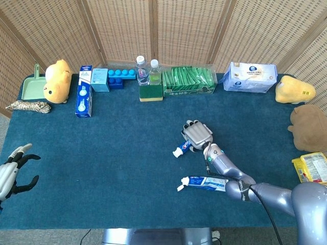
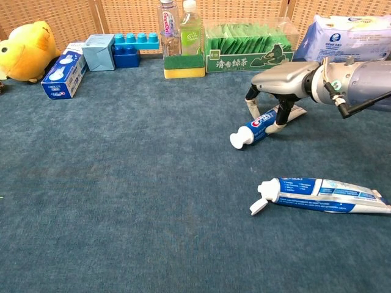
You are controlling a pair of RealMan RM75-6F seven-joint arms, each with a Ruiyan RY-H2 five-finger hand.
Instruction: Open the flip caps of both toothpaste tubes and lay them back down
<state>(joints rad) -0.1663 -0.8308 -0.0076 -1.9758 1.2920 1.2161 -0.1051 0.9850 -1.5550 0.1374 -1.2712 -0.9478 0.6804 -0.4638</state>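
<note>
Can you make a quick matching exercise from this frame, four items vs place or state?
Items:
1. near toothpaste tube
2. far toothpaste tube
3. left hand
4. yellow plush

States:
A. under the right hand, cap closed
B. far-left back of the table
C. lying alone, flip cap open
D. open at the table's left edge, holding nothing

Pairs: 1-C, 2-A, 3-D, 4-B

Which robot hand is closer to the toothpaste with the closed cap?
The right hand: it arches right over the closed toothpaste tube, fingers down either side. The left hand waits far off at the table's left edge.
</note>
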